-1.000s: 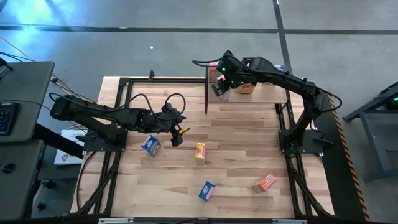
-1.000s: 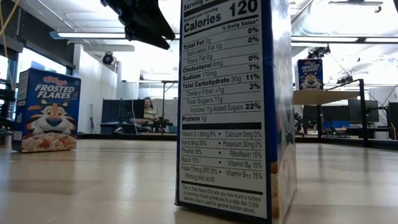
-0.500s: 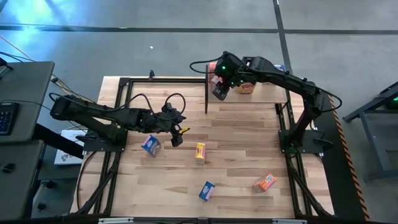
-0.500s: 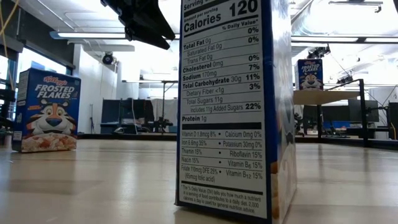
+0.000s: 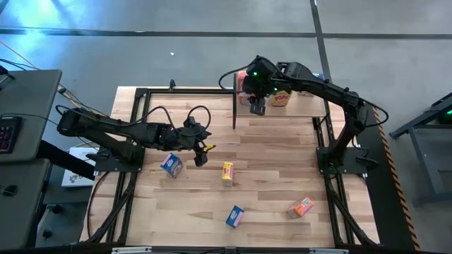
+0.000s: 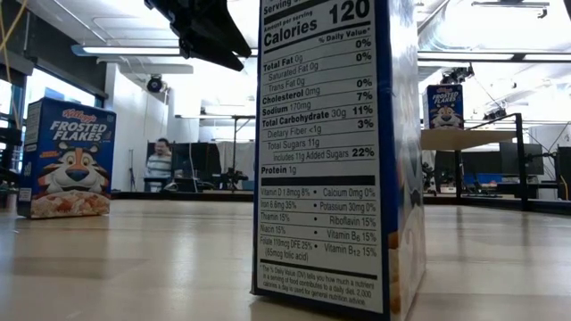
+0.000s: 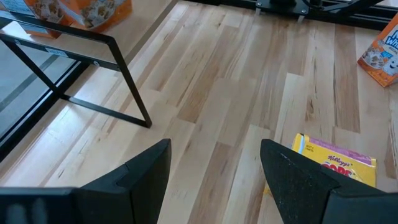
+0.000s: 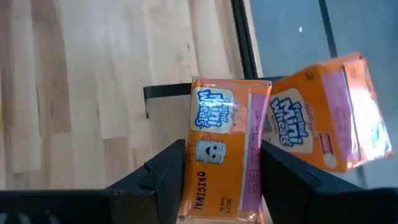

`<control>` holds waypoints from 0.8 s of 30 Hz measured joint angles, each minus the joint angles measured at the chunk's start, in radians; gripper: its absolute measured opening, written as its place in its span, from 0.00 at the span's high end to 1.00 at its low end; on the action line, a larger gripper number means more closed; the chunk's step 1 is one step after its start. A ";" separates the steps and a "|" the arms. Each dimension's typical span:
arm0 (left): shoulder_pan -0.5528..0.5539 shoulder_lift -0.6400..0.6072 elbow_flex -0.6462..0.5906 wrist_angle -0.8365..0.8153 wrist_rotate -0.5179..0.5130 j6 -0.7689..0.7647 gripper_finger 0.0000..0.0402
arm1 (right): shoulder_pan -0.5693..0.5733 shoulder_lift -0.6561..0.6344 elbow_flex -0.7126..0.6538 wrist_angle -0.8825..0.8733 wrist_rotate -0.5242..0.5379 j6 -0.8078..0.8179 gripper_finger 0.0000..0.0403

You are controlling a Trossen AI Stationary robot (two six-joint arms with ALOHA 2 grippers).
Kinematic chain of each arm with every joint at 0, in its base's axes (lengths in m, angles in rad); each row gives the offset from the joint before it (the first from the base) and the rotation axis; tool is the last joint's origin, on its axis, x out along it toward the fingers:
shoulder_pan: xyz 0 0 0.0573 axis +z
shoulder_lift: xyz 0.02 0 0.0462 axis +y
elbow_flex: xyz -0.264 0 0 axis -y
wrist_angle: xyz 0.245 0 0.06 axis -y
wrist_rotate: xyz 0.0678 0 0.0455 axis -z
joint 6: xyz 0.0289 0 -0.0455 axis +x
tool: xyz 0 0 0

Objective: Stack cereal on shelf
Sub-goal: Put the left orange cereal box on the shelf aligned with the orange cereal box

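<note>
Orange-pink cardboard fills the middle of the right wrist view: a box [image 8: 221, 149] sits between the right gripper [image 5: 257, 107]'s fingers [image 8: 163, 171], clenched on it, at the shelf [image 5: 300, 107] in the upper centre of the high view. A second orange box [image 8: 323, 115] already stands on the shelf just beside it. The step in hand looks like placing; next the box must be set down squarely by its neighbour before release.

The left gripper [image 5: 200, 154] hangs at centre left, fingers spread and holding nothing.

On the table [image 5: 268, 169] lie a blue box [image 5: 171, 164], a yellow box [image 5: 227, 172], another blue [image 5: 234, 215] and an orange one [image 5: 301, 207].
</note>
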 joint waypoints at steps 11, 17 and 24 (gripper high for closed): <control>0.000 0.000 0.000 0.000 0.000 0.000 0.40 | -0.021 0.000 0.000 0.000 -0.098 -0.184 0.56; 0.000 0.000 0.000 0.000 0.018 0.000 0.40 | -0.047 0.000 0.000 0.000 -0.130 -0.242 0.56; 0.000 0.000 0.000 0.000 0.021 0.000 0.40 | -0.067 0.000 0.000 0.013 -0.152 -0.297 0.56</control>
